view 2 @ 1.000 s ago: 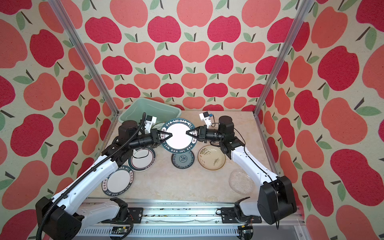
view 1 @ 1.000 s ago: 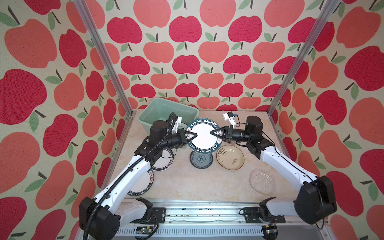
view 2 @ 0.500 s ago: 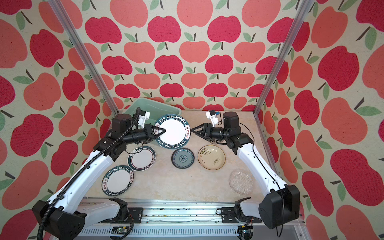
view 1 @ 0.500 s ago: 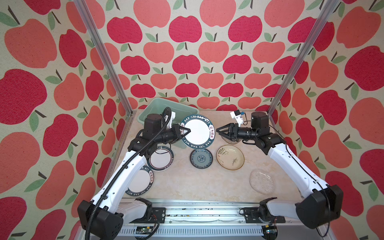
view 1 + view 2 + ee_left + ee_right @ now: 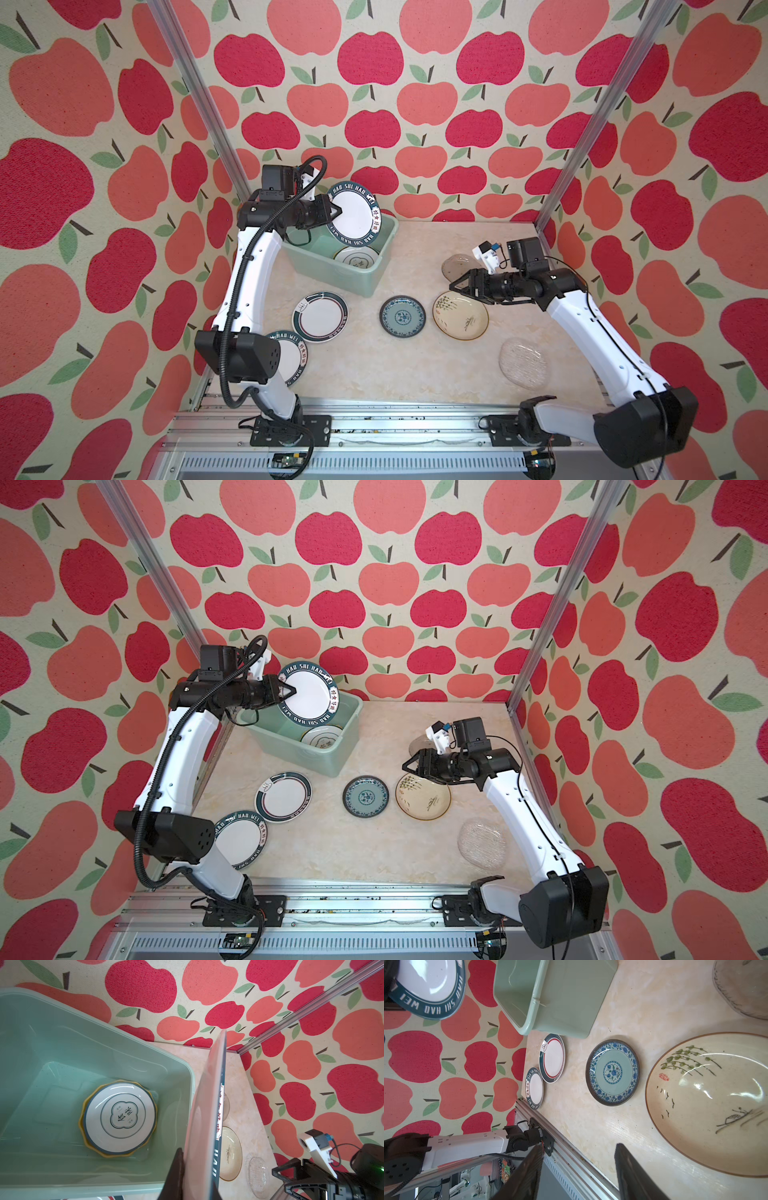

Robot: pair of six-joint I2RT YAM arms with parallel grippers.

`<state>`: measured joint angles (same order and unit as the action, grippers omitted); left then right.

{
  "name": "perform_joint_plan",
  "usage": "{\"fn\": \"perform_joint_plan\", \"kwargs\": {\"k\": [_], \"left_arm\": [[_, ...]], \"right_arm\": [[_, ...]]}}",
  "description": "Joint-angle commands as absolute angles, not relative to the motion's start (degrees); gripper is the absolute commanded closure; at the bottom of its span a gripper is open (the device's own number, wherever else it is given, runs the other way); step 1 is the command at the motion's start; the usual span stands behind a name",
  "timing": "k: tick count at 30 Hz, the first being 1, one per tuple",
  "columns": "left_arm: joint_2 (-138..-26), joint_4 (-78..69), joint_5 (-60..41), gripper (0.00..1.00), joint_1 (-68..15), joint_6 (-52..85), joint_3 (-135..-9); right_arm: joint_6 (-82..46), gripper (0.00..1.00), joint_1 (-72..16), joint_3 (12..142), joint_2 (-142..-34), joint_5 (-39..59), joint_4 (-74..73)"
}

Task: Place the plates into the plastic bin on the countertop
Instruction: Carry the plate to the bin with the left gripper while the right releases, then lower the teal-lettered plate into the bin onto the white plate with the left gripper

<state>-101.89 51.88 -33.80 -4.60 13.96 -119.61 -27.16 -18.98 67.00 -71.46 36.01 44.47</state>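
**Left pincer (image 5: 336, 211) holds a white round plate with a dark teal lettered rim (image 5: 355, 218) over the pale mint-green rectangular plastic bin (image 5: 332, 276)**

The left pincer is clamped on the edge of the lettered plate. The plate stands steeply tilted in the air above the bin's rim and touches nothing else. The right pincer (image 5: 454, 286) is partly open and empty, hovering over the far edge of a cream round plate with a bamboo drawing (image 5: 460, 322). In the right wrist view its dark fingers (image 5: 529, 1174) stand well apart with nothing between them.

A second ago both pincers gripped the lettered plate together over the middle of the counter. Since then the right one has let go and drawn back to the right. The left one has carried the plate to the bin.

Inside the bin a white plate with a thin green rim (image 5: 120, 1118) lies on a yellow scalloped plate (image 5: 82, 1126).

These lie on the beige marble-patterned counter (image 5: 415, 374):
- a white plate with a green-and-red rim (image 5: 320, 318)
- a second lettered plate (image 5: 295, 357), partly under the left arm
- a teal plate with blue flowers (image 5: 402, 316)
- a clear glass plate (image 5: 523, 362) near the front
- another glass plate (image 5: 455, 265) just behind the right pincer

Apple-patterned walls (image 5: 374, 62) enclose the counter, and an aluminium rail (image 5: 395, 419) runs along its front.
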Motion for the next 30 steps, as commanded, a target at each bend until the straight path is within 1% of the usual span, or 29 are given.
{"fn": "perform_joint_plan", "kwargs": {"k": [1,4,7,11,15,17,22,30], "left_arm": [[-110.4,58.6,-33.3,1.0,-4.6,6.9,-130.4],[-119.5,63.2,-32.8,1.0,-4.5,3.8,-142.4],[-123.8,60.7,-33.7,1.0,-3.2,4.4,-145.1],[-129.5,61.3,-34.0,1.0,-2.8,2.4,-149.2],[-132.6,61.9,-36.3,1.0,-2.9,0.4,-149.0],[-133.7,62.9,-35.7,1.0,-3.4,-1.2,-148.3],[-134.1,63.3,-33.7,1.0,-4.8,-4.8,-143.5],[-134.4,63.2,-35.9,1.0,-4.8,-6.6,-139.7]], "right_arm": [[-23.6,0.41,-18.9,65.2,-71.4,35.4,50.3],[-22.9,0.42,-18.9,64.7,-72.6,35.7,52.0],[-22.5,0.42,-18.9,63.9,-73.3,35.6,52.5],[-22.6,0.42,-19.1,62.6,-75.1,36.1,52.7],[-22.8,0.42,-20.2,61.9,-77.0,36.1,52.4],[-23.2,0.42,-21.2,61.8,-77.8,35.9,52.0],[-24.9,0.42,-23.4,61.3,-79.1,35.9,49.5],[-27.8,0.42,-26.0,61.1,-80.2,35.2,46.3]]}}
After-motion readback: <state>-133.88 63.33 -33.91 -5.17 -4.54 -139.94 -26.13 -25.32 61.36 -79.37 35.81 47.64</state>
